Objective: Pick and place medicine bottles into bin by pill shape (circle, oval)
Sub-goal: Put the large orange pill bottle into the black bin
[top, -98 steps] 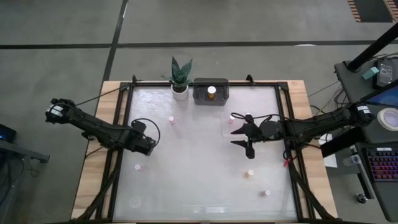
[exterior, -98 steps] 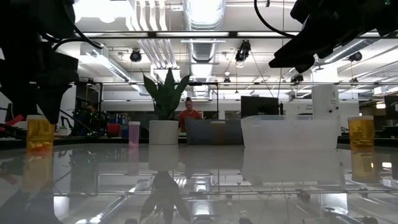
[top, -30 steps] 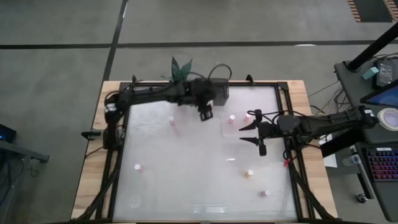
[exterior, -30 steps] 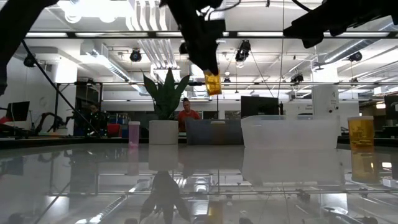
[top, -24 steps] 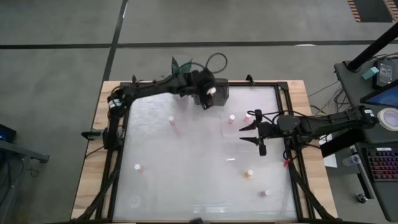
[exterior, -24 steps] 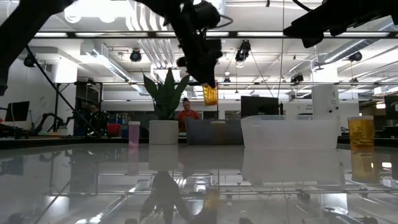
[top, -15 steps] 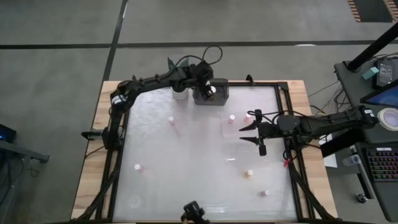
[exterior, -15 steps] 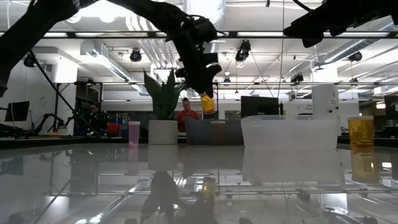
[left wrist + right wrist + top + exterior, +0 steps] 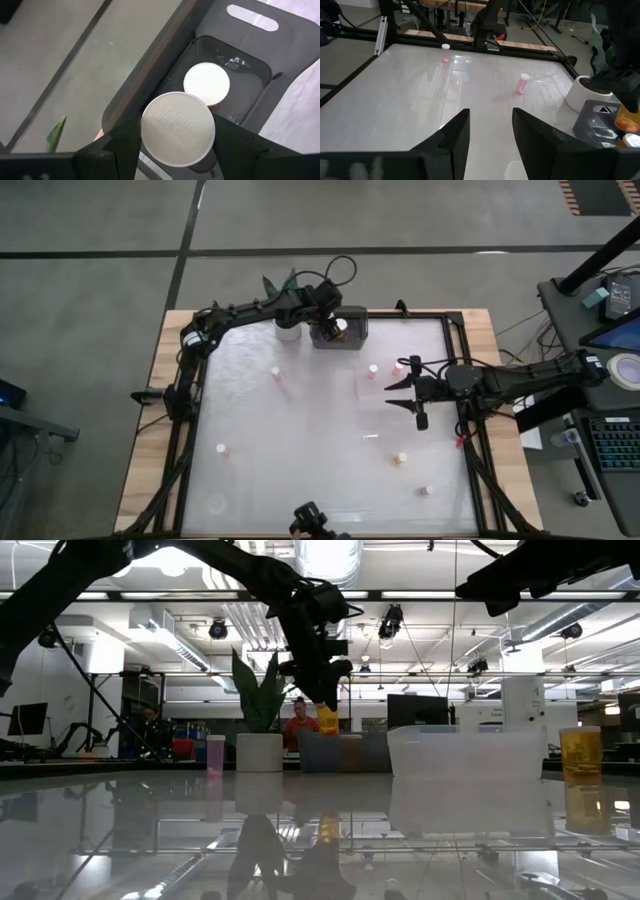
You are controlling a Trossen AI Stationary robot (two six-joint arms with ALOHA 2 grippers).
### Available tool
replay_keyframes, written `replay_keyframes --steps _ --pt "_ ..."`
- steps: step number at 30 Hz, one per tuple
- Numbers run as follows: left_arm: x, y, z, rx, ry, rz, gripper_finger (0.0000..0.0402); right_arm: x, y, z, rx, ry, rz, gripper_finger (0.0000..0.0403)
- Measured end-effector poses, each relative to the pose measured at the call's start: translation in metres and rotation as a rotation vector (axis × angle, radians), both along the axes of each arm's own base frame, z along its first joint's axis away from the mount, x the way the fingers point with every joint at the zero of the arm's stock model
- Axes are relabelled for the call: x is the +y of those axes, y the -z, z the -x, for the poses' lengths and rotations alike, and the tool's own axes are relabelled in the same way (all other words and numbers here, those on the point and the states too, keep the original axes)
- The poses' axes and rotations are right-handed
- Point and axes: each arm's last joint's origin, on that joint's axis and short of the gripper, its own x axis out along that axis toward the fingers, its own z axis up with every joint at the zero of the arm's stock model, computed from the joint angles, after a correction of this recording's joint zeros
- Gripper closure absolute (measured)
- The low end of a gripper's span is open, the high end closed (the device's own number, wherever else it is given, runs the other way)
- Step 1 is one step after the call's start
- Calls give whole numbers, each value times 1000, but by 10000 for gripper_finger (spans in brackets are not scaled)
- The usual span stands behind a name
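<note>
My left gripper (image 9: 331,326) is over the dark grey bin (image 9: 355,340) at the table's far edge, shut on an amber medicine bottle (image 9: 328,720) with a white cap (image 9: 178,128). Another white-capped bottle (image 9: 206,84) stands inside that bin. My right gripper (image 9: 405,395) is open and empty above the table's right part, beside the clear bin (image 9: 460,752). Pink bottles (image 9: 275,372) (image 9: 372,368) (image 9: 222,448) and an amber one (image 9: 402,459) stand on the table on their bases. My left gripper pinches the amber bottle between its two fingers (image 9: 125,145), one on each side just under the white cap. The fingers come from above, pointing down. The bottle hangs below them, nearly upright with its cap toward the wrist, clear above the dark bin's open top.
A white plant pot (image 9: 289,330) with green leaves stands just left of the dark bin, under my left arm. Another small bottle (image 9: 427,491) stands near the table's near right corner. A dark object (image 9: 310,520) shows at the near edge. A person (image 9: 303,722) sits beyond the table.
My left gripper has carried the amber bottle toward the table's far edge, from the table's left side to over the dark bin. In the low view the bottle now hangs higher, just above the bin's rim. It first closed on the bottle.
</note>
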Motion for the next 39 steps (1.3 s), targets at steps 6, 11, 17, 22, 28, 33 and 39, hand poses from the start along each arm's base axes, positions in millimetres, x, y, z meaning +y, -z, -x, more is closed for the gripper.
replay_keyframes --steps 6,11,17,22,28,33,39 --pt "0 1 1 9 -8 -6 207 0 0 0 0 0 0 262" --pt "0 3 1 15 -7 -2 207 0 0 0 0 0 0 263" --pt "-1 4 1 18 -6 -1 207 0 0 0 2 0 0 266" --pt "-4 4 -1 19 0 1 207 0 0 0 2 0 0 266" --pt "-12 7 -4 29 18 6 198 0 0 0 2 -2 6 268" --pt "-16 7 -6 29 28 6 192 0 0 0 3 -2 7 266" --pt "-17 7 -6 18 12 15 190 0 0 0 3 -2 7 268"
